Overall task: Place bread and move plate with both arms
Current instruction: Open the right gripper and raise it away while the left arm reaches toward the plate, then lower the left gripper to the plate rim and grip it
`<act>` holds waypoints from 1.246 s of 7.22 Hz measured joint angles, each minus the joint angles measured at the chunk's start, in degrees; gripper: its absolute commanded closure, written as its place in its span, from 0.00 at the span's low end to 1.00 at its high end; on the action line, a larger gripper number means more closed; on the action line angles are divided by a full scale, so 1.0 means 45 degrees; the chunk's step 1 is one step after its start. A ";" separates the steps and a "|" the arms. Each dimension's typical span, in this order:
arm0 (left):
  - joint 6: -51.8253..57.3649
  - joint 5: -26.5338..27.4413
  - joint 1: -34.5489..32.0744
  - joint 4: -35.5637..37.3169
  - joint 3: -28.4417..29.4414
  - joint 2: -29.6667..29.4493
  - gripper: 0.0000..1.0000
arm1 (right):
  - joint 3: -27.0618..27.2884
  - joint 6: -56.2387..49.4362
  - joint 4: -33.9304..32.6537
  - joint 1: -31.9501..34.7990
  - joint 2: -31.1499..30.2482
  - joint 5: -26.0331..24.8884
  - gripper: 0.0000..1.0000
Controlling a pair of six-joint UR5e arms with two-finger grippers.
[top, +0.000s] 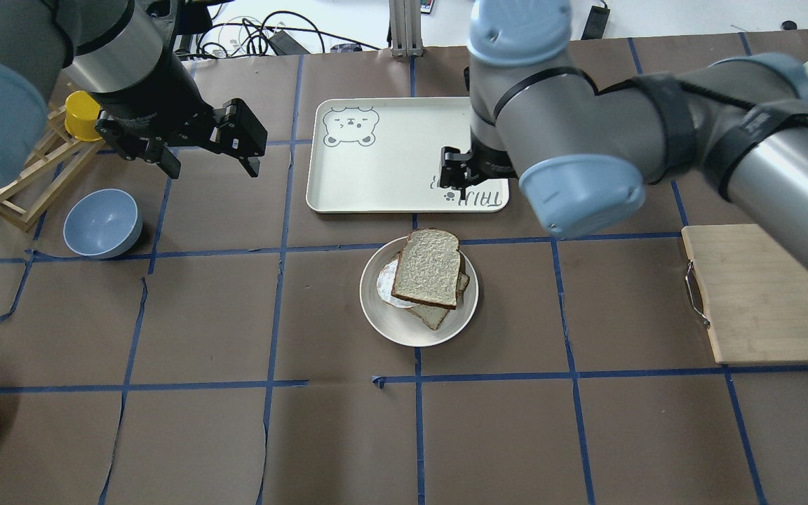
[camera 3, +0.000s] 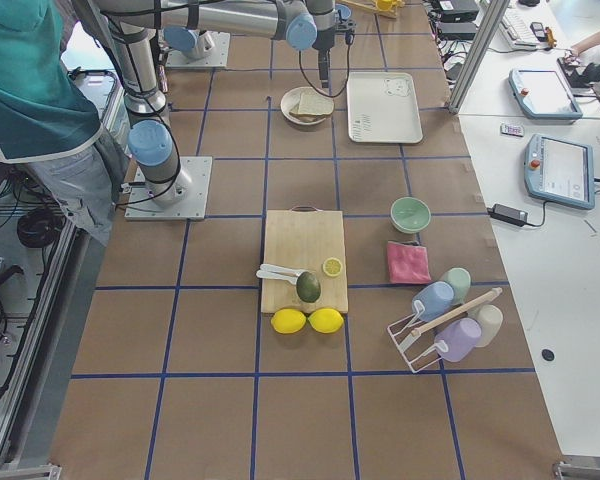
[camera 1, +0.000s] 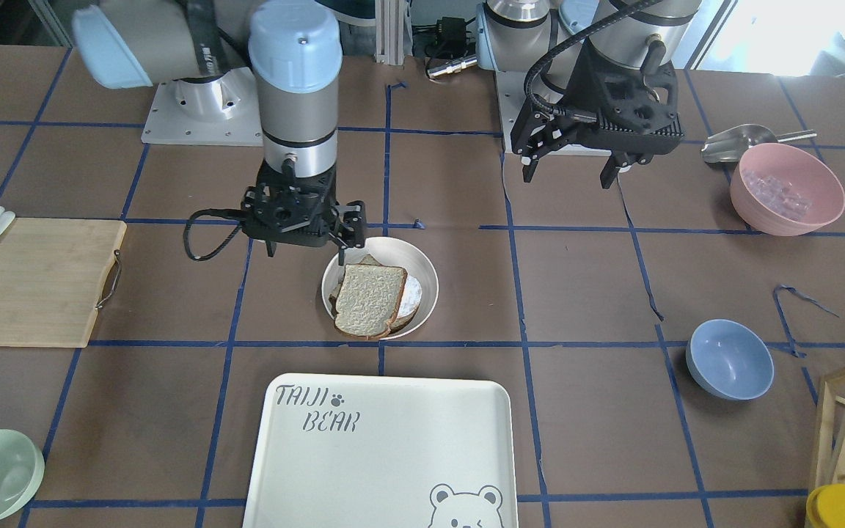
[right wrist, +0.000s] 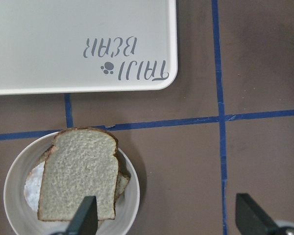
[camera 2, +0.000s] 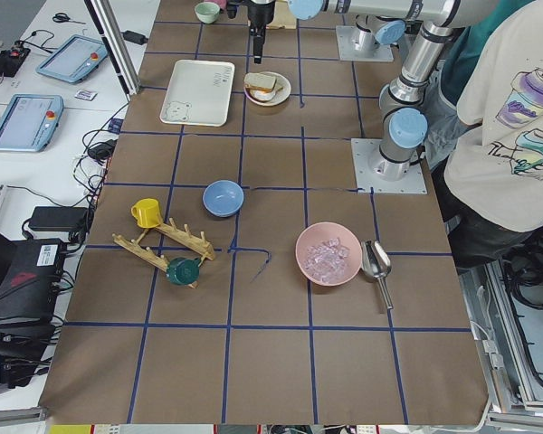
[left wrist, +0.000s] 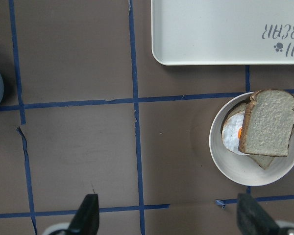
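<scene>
Nearest in the front-facing view, the bear tray (camera 1: 393, 455) sits at 12 o'clock of the plate (top: 383, 330) as the overhead view reads. A strip of brown surface (top: 236, 315) separates their edges, and bare surface rings the plate. The bread (top: 428, 270) lies in the plate atop the egg slice (left wrist: 231, 139), domed end at the rim's 12 o'clock. The right pincer (camera 1: 306, 248) hangs above near 1 o'clock, spread wide, holding nothing. The left pincer (top: 211, 165), well apart at 10 o'clock, is equally wide and empty.

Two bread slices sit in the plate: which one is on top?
The plain slice, its crumb fully visible, lies on top. The other slice only peeks out beneath it, with the fried egg showing at one side.
</scene>
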 measured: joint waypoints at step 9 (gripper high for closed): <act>-0.6202 -0.1202 -0.2166 0.6482 -0.5513 -0.2877 0.19 | -0.1743 -0.6682 0.3535 -0.2941 -0.1225 0.1338 0.00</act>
